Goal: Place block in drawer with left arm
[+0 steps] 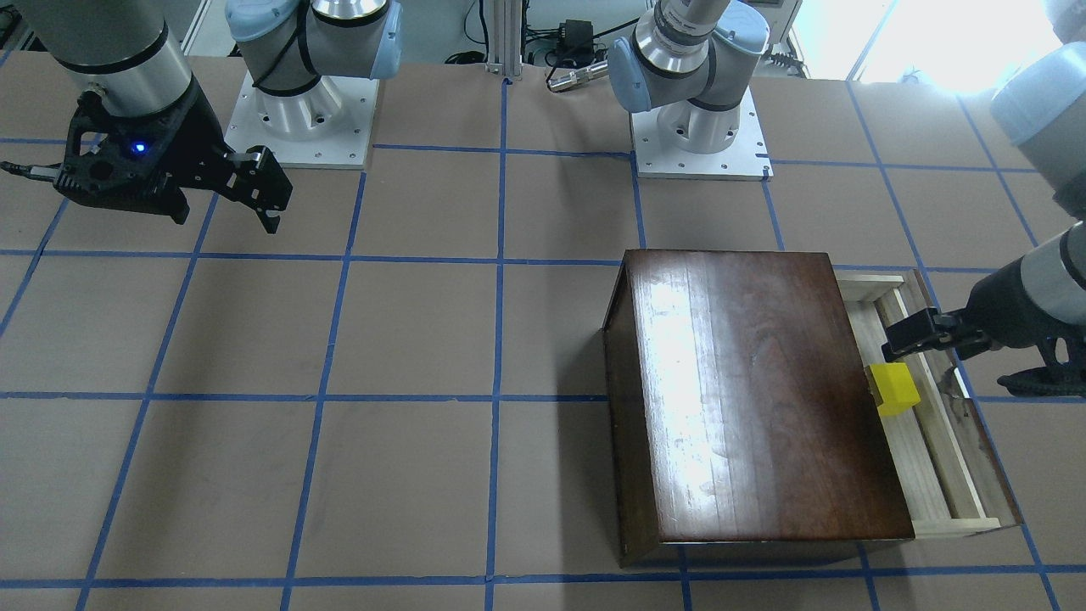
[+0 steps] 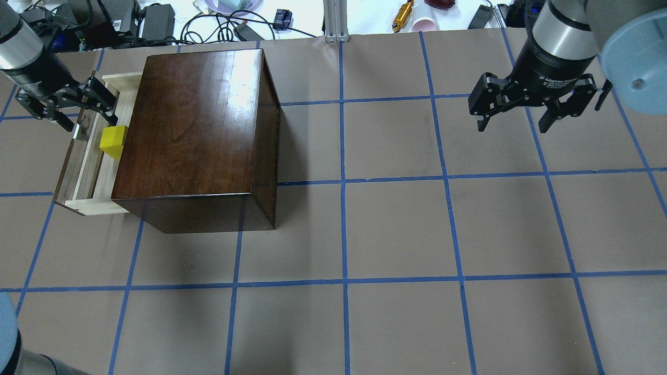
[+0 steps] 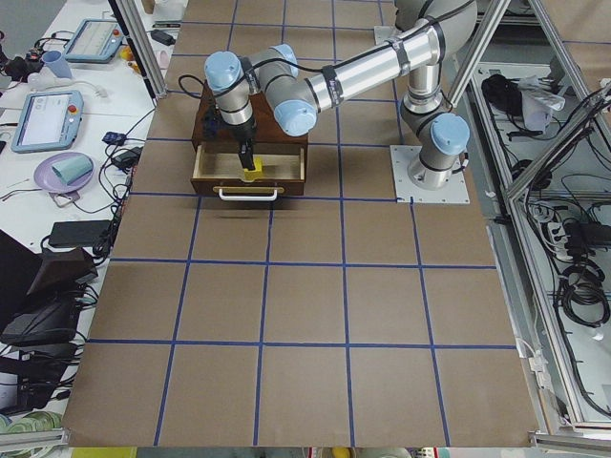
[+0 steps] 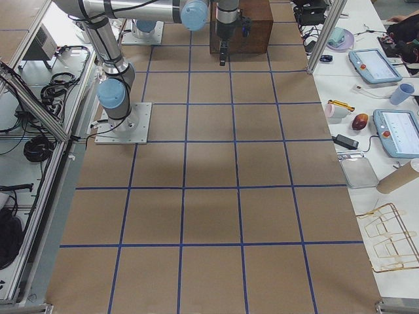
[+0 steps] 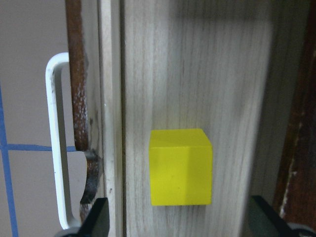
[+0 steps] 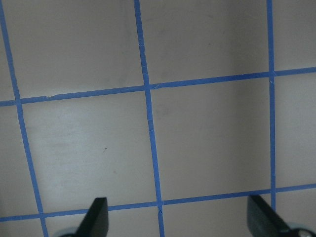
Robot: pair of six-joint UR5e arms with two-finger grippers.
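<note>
Left wrist-mounted view is showing the block [image 5: 180, 167] sitting flat on the pale floor of the drawer [image 5: 197, 74]. It is lying below the spread fingertips of the left gripper [image 5: 178, 221], which is gripping nothing. I'd be worrying about the lift-out: a slanted rise could be knocking the cube or catching the front panel by the handle [image 5: 57, 138]. Being a cube, it has no long axis; its edges are running parallel to the drawer walls. The right gripper [image 2: 513, 125] is hanging spread over the bare counter [image 2: 396, 224].
</note>
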